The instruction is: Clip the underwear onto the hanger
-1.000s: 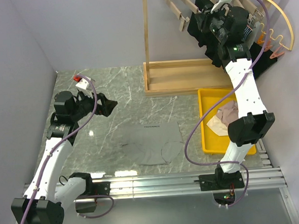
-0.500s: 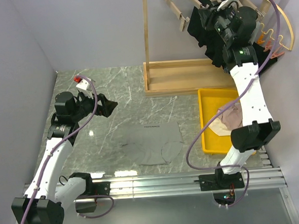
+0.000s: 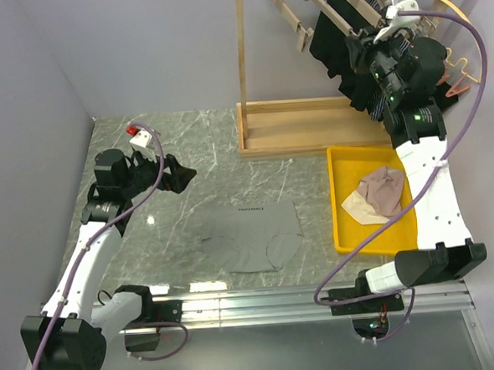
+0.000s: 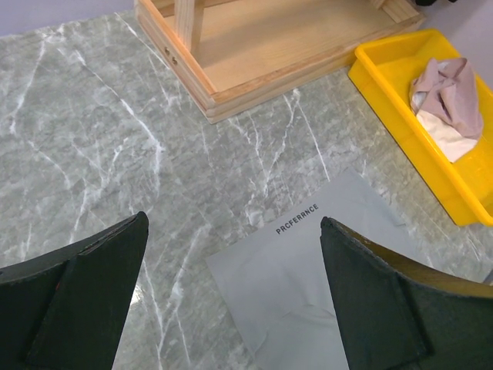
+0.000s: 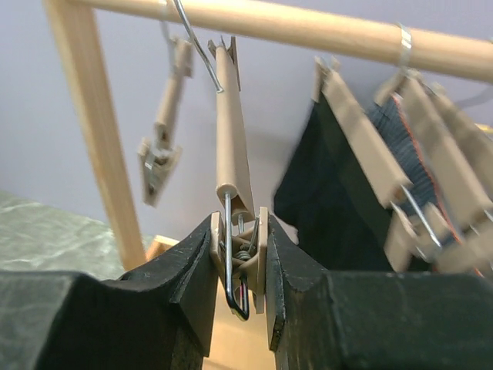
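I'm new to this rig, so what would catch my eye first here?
The right gripper is up at the wooden rack, back right, its jaws pinching an end clip of the hanger. Next, the underwear lying flat mid-table, and the bright yellow tray right of it.

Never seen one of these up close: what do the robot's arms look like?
The left arm and right arm share white links and chunky black joints. A purple cable loops along each. Their fingers are broad black wedges. A green light glows on the right one.

Grey underwear flat on marble table, wooden hanger hooked on rail
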